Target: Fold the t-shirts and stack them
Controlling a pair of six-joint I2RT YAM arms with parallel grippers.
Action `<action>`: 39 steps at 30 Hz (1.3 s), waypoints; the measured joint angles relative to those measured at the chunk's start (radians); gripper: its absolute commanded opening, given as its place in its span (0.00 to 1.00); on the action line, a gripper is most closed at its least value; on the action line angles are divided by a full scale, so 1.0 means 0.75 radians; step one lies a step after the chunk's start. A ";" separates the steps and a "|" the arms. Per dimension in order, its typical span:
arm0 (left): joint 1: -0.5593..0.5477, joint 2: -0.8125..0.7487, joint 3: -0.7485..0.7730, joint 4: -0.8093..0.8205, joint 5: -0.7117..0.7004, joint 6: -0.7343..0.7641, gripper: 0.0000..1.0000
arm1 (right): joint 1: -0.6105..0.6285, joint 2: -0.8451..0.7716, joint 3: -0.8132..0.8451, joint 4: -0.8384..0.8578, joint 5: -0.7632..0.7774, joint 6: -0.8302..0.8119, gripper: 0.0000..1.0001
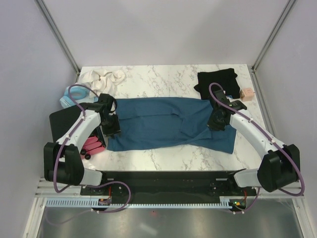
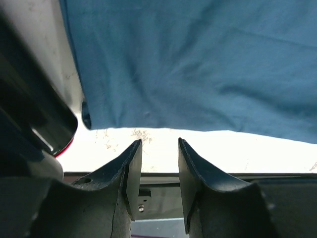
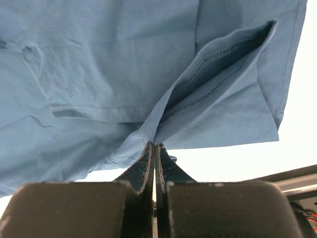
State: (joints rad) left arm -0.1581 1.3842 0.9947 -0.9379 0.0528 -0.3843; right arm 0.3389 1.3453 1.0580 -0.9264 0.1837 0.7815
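While the right gripper [image 3: 154,146] has its two fingers pressed tight together on a fold of the dark teal-blue cotton t-shirt [image 3: 99,74], I see the cloth gather into a ridge that runs away from the pinch. A stitched hem lies open just beyond the fingertips. On my left wrist view the left gripper [image 2: 158,144] stands with its fingers apart and nothing between them. The edge of the shirt lies just ahead of the tips, with a strip of bare tabletop showing between cloth and fingers.

From the overhead camera the teal shirt is spread wide on the white marble-patterned table [image 1: 173,79], stretched from one tool to the other. The left gripper sits at its left edge and the right gripper over its right part.

The crumpled black t-shirt [image 1: 217,82] lies beyond the right gripper toward the far corner, close to the teal one; I cannot tell whether they touch. A small pink block [image 1: 246,93] sits just beside it, outboard. Beyond the left gripper I see a pale blue ring-shaped item [image 1: 73,98] and a rumpled white cloth [image 1: 103,78].
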 measured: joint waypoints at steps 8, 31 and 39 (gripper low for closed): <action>0.000 0.097 0.166 -0.176 -0.084 -0.027 0.42 | 0.000 0.084 0.142 -0.003 -0.014 -0.014 0.00; -0.005 0.374 0.185 -0.288 -0.242 -0.034 0.41 | -0.001 0.231 0.301 0.062 -0.168 -0.036 0.00; -0.013 0.411 0.186 -0.296 -0.294 -0.034 0.41 | -0.001 0.231 0.301 0.089 -0.208 -0.035 0.00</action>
State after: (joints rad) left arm -0.1680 1.6924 1.1343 -1.1595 -0.1677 -0.4099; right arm 0.3386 1.5188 1.2839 -0.8597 0.0277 0.7555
